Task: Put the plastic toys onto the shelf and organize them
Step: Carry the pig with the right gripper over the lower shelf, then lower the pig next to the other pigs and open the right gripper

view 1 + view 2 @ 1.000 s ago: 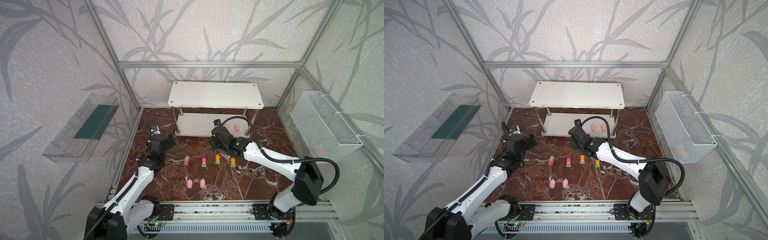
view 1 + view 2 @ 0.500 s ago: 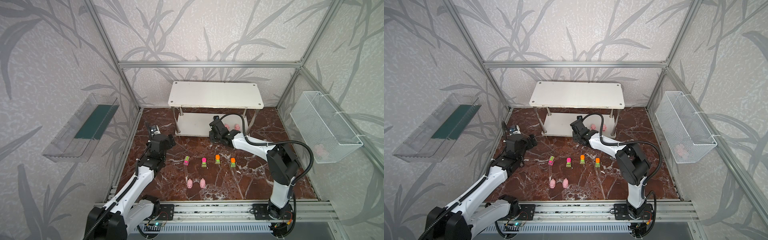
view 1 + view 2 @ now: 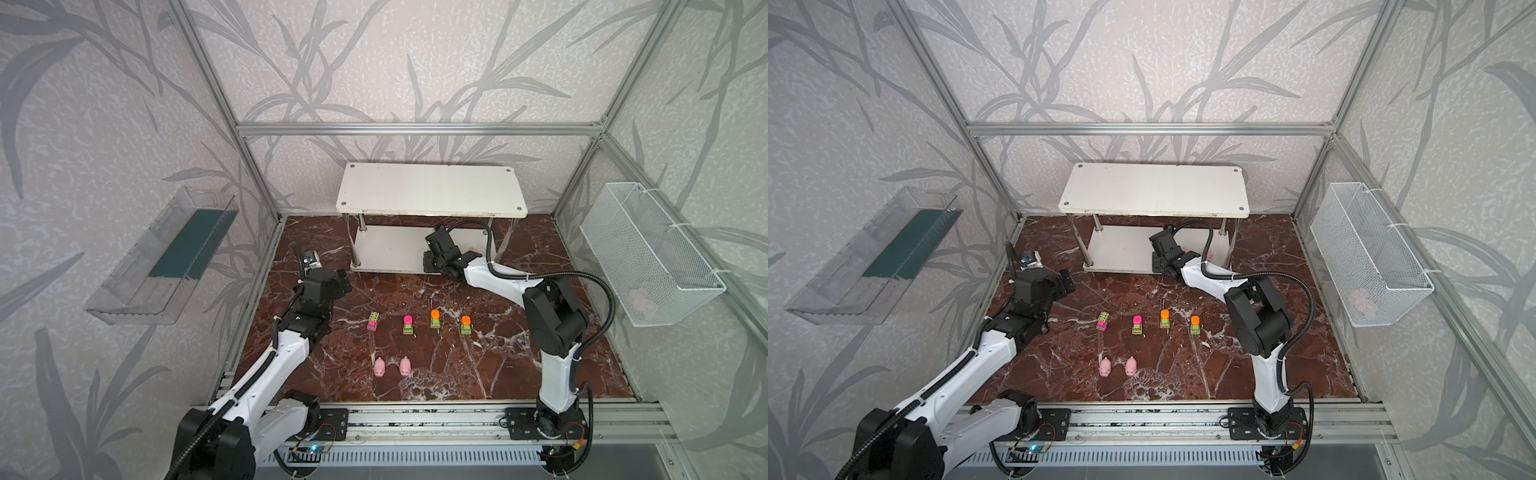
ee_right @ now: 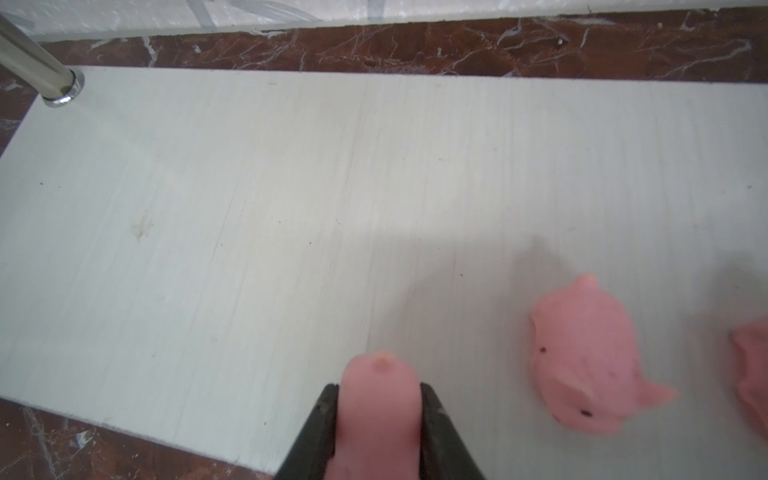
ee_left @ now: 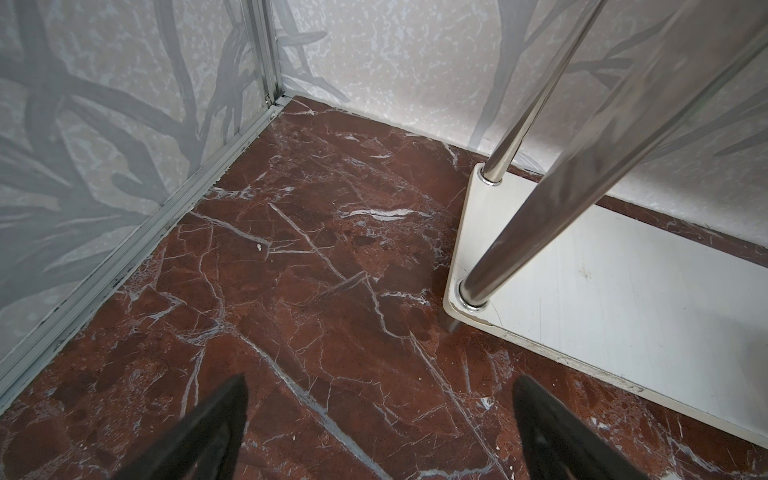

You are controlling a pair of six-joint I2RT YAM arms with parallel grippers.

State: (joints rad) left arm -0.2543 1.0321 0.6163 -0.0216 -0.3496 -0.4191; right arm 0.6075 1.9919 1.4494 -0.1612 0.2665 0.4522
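The walls (image 3: pixel 124 104) were papered in pale grey, printed with darker grey bamboo leaves, on three sides. Aluminium frame bars (image 3: pixel 415 129) ran up the corners and across the back. The bench (image 3: pixel 457 374) had a red-brown marble top veined in white, with an aluminium rail (image 3: pixel 415 419) along its near edge. A clear plastic tray (image 3: pixel 137 282) with a dark green bottom hung on the left wall. A white wire mesh basket (image 3: pixel 648 257) hung on the right wall. The light was soft and even, and shadows were faint.
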